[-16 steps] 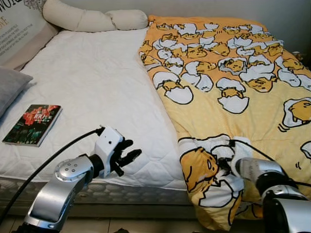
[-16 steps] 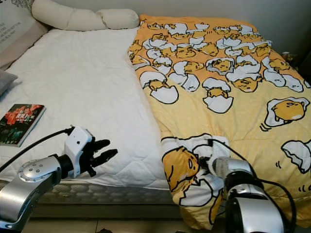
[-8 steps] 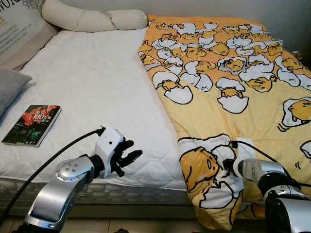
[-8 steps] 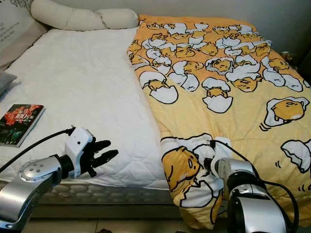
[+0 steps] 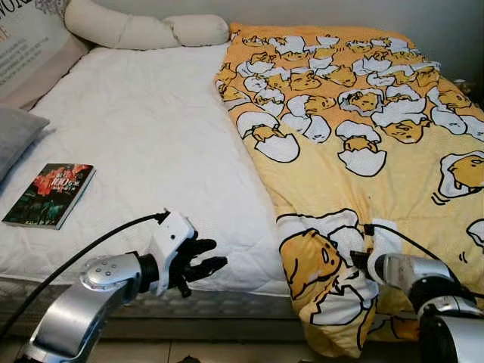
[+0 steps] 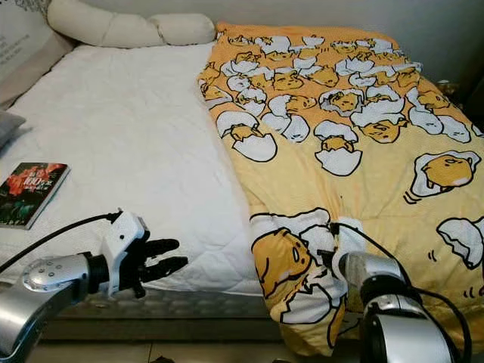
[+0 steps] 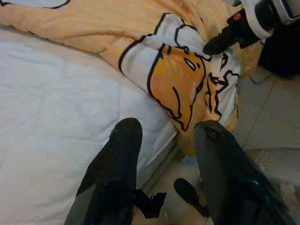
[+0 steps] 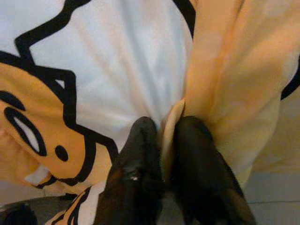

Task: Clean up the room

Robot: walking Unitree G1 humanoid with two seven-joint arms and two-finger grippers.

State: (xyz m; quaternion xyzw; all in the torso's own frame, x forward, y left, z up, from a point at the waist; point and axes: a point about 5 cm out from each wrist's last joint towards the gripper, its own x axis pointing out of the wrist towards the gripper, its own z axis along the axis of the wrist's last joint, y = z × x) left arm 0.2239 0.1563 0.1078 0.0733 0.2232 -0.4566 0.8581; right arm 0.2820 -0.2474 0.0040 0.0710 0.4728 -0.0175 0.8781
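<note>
Yellow egg-print blanket [image 5: 355,128] spread over the bed's right half, right gripper [image 8: 161,140] pinching its foot-end fold, left gripper [image 5: 206,259] fingers apart by white mattress [image 5: 144,136] edge, book [image 5: 50,193] lying near left side

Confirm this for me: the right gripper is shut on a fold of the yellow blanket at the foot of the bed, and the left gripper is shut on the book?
Not quite. The left gripper is open and holds nothing, hovering at the mattress edge; the left eye view shows the book lying apart on the sheet. The rest holds: the right gripper is shut on a fold of the blanket.
</note>
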